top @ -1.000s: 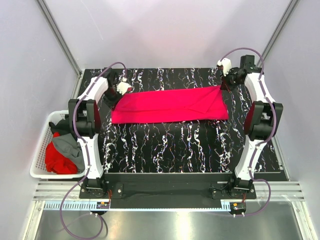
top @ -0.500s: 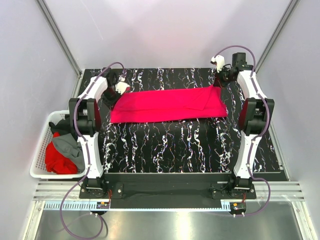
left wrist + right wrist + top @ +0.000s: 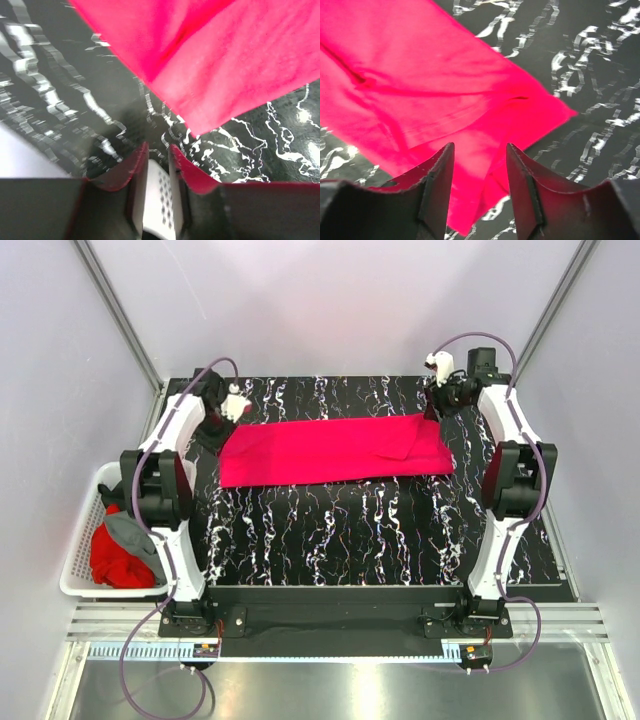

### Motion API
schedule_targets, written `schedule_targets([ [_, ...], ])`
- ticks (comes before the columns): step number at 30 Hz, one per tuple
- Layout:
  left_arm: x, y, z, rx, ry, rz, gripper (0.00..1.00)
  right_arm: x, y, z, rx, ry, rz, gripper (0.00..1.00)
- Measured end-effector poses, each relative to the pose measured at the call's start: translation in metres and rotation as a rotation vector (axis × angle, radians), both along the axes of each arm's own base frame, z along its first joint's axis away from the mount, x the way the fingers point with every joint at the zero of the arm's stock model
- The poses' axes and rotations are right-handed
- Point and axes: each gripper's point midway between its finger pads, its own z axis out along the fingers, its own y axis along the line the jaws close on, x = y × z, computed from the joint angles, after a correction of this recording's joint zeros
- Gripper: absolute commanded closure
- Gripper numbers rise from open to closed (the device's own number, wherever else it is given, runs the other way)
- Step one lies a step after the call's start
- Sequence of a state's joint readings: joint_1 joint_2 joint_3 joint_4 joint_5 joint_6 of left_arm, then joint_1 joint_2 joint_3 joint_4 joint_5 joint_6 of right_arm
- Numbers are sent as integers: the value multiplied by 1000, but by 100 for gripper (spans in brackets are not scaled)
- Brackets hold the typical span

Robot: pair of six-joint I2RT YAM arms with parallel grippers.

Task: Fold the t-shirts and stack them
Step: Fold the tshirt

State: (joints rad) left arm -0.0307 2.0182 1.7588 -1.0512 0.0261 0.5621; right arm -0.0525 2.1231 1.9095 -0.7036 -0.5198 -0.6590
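I see the crimson-pink t-shirt (image 3: 330, 448) lying flat as a long folded band across the far half of the black, white-veined worktop (image 3: 340, 530), its long sides running left to right. My left hand (image 3: 157, 147) sits at the band's far left end. Through its wrist camera the fingers stand narrow, with only a thin slit between them, showing mostly the white basket, and no cloth in it. The shirt's corner lies just ahead of the tips, close but apart. My right hand (image 3: 479, 147) is at the far right end, directly over the cloth. Its fingers stand moderately wide, and pink fabric fills the gap below them, with a folded-over flap and the shirt's pointed corner just beyond. From this angle I cannot be sure whether those tips touch the cloth or hover just above it. Beside the worktop's left edge stands the white lattice basket (image 3: 80, 540). In it lie a red t-shirt (image 3: 112, 560), a grey t-shirt (image 3: 132, 536) draped over it, and a black t-shirt (image 3: 122, 490) at the far end, well apart from both hands.
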Motion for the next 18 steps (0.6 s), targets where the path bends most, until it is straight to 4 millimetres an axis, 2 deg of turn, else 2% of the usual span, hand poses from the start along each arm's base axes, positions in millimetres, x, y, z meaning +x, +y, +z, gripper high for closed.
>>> schedule_targets([
  [3, 2, -4, 19, 2, -56, -3, 71, -11, 9, -1, 17, 16, 30, 52],
  [5, 3, -11, 18, 1, -57, -17, 71, -21, 19, -11, 20, 53, 58, 54],
  [10, -4, -34, -9, -2, 16, -71, 73, -54, 48, -43, 21, 171, 143, 57],
  [13, -12, -48, -32, -9, 79, -102, 74, -64, 59, -55, 14, 211, 177, 59],
  [18, -23, -57, -59, -11, 160, -118, 75, -68, 57, -63, 2, 228, 188, 60],
])
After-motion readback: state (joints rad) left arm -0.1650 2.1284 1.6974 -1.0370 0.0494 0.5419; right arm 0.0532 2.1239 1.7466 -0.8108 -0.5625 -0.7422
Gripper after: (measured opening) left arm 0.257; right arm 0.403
